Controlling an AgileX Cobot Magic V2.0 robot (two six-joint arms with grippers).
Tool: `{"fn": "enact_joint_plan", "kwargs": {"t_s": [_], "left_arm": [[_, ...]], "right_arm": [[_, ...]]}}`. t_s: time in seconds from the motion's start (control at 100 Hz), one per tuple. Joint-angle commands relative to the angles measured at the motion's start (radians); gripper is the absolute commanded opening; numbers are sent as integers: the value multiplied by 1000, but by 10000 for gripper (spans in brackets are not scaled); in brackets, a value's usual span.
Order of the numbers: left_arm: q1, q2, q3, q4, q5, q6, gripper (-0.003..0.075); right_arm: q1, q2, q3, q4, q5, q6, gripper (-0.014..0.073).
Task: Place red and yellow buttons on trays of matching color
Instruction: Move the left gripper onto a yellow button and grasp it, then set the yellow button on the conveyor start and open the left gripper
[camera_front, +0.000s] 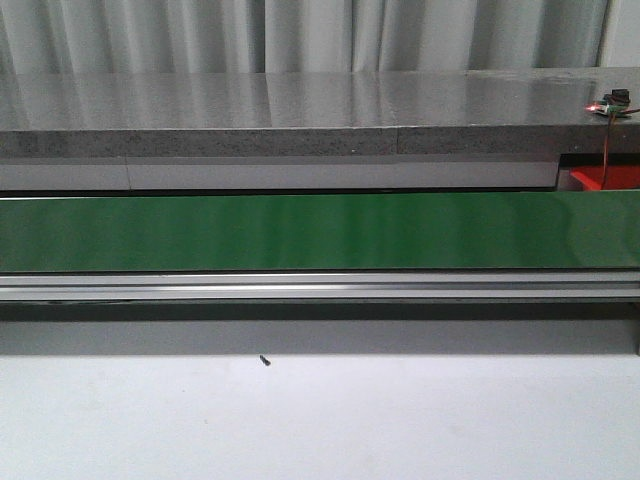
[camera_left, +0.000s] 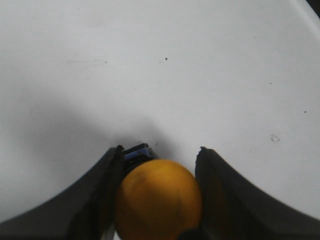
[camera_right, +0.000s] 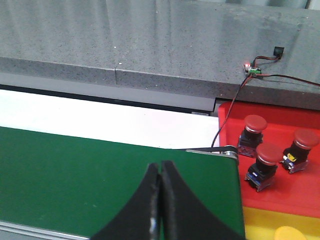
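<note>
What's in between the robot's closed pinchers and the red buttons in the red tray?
In the right wrist view, bare green belt runs from the right gripper to the belt's end; then the red tray starts, holding three red buttons.

A green conveyor belt (camera_front: 300, 232) ran left to right across the scene, with a grey stone counter (camera_front: 290, 110) beyond it. A small circuit board (camera_front: 612, 103) sat at the counter's far right, above a red tray (camera_front: 606, 178); 1 dark screw (camera_front: 265, 359) lay on the near white table (camera_front: 320, 420).

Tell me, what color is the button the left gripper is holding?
Yellow-orange. The button sits between the left gripper fingers, seen best in the left wrist view.
</note>
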Motion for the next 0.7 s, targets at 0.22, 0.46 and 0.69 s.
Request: {"fn": "enact_joint_plan", "kwargs": {"t_s": [0.22,0.46,0.69], "left_arm": [[24,-224,-30,-19,47,105,159],[-17,-375,30,-20,75,168,159],[-68,-521,180,-20,59,217,159]], "right_arm": [[0,-6,-26,14,-57,-8,-118],[0,-6,-26,14,-57,-8,-118],[0,-6,-26,14,-57,-8,-118]]}}
